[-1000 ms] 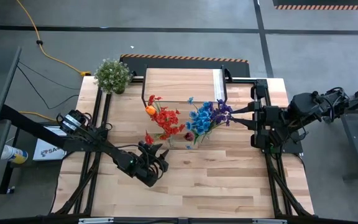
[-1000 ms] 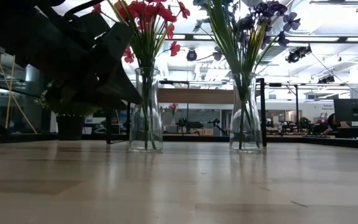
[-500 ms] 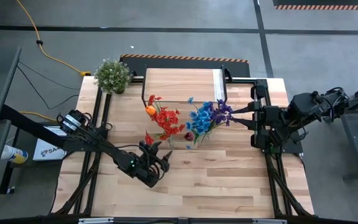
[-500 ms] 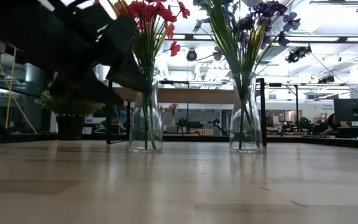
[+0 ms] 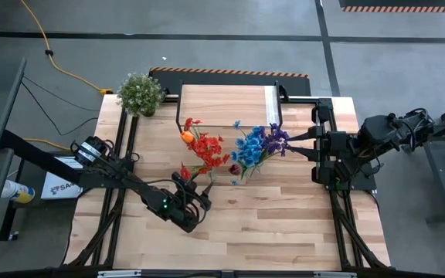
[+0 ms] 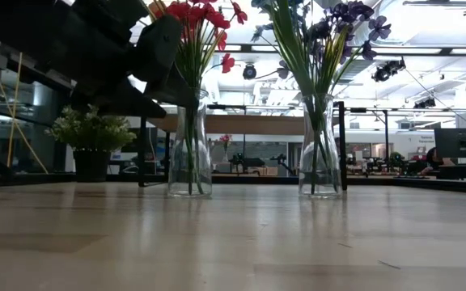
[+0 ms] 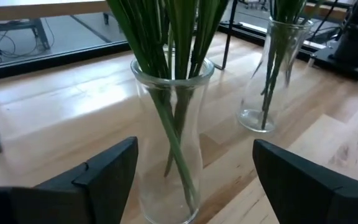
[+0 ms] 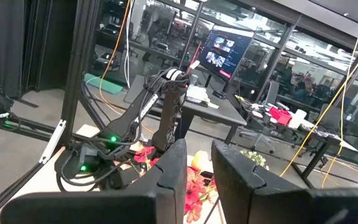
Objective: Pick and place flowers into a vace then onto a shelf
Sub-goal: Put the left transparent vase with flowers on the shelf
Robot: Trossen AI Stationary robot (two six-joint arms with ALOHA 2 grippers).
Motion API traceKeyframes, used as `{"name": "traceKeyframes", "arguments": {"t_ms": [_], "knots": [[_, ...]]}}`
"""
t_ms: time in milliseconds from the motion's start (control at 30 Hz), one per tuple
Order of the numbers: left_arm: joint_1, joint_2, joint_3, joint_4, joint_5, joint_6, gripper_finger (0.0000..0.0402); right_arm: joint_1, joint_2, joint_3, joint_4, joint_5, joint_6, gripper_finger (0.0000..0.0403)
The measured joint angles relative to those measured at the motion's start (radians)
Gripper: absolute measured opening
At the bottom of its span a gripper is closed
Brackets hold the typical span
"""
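Note:
Two clear glass vases stand on their bases on the plank table. One (image 7: 173,124) holds the red and orange flowers (image 5: 203,147); the other (image 7: 272,74) holds the blue and purple flowers (image 5: 257,143). My left gripper (image 7: 196,148) is open, roughly level, with one finger on either side of the red-flower vase (image 6: 189,145) and a gap to the glass on both sides. In the high view it (image 5: 194,191) sits just near of that vase. My right gripper (image 8: 197,149) hangs high at the table's right (image 5: 296,139), its fingers a narrow gap apart, holding nothing. The shelf (image 5: 222,104) stands at the far edge.
A bushy potted plant (image 5: 140,93) stands at the table's far left corner. The blue-flower vase (image 6: 319,145) stands a short way right of the red one. The shelf has a pale strip (image 5: 273,104) at its right end. Bare planks lie along the near half of the table.
My left gripper has rolled and tipped beside the red-flower vase. In the low view its dark bulk now sits higher and uncovers the potted plant it hid before. Both vases and the right arm have kept still.

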Motion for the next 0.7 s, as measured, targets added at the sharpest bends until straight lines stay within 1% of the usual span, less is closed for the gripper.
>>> {"name": "traceKeyframes", "arguments": {"t_ms": [200, 333, 533, 700], "knots": [[0.029, 0.000, 0.000, 0.002, -0.015, 0.020, 0.0353, 0.000, 0.000, 0.000, 0.000, 0.000, 0.001, 0.0067], [0.071, 0.000, 0.000, 0.008, 0.013, 0.064, 0.0351, 0.000, 0.000, 0.000, 0.000, 0.000, 0.002, 0.0067], [0.120, 0.000, 0.000, 0.024, 0.017, 0.097, 0.0349, 0.000, 0.000, 0.000, 0.000, 0.000, 0.003, 0.0067], [0.140, 0.000, 0.000, 0.029, 0.046, 0.094, 0.0349, 0.000, 0.000, 0.000, 0.000, 0.000, 0.002, 0.0067]]}}
